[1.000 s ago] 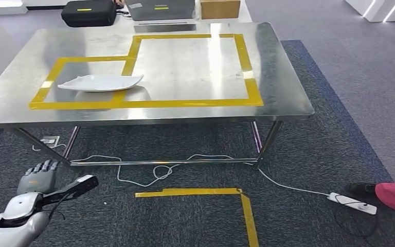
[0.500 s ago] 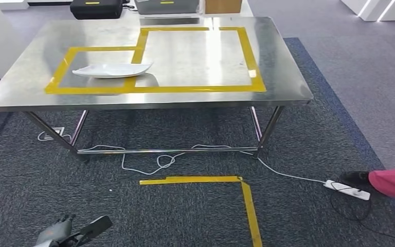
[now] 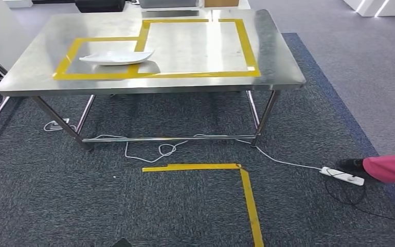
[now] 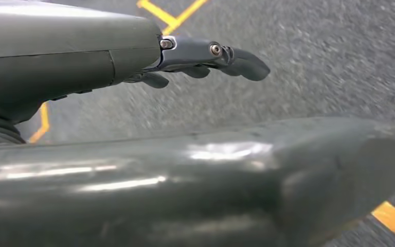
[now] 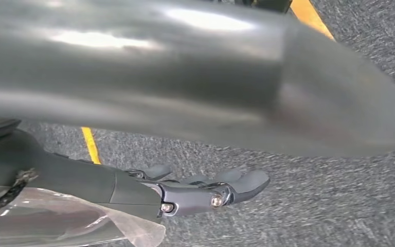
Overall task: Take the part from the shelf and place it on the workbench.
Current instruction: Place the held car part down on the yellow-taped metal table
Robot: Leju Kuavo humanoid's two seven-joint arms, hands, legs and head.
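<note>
well apart — part [image 3: 116,56] on workbench [image 3: 277,62], left hand [image 4: 205,56] low.

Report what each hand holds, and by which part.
Left hand: nothing visible in its fingers. Right hand: nothing visible in its fingers; clear plastic lies beside it.

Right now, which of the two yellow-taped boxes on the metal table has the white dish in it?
The smaller taped box, on the table's left side. The white dish lies there, its tip overlapping the dividing tape; the larger box beside it holds nothing.

One white part [image 3: 116,56] is seen on one steel workbench [image 3: 283,77], two taped yellow rectangles [image 3: 247,46] are counted, plus one power strip [image 3: 342,176].
</note>
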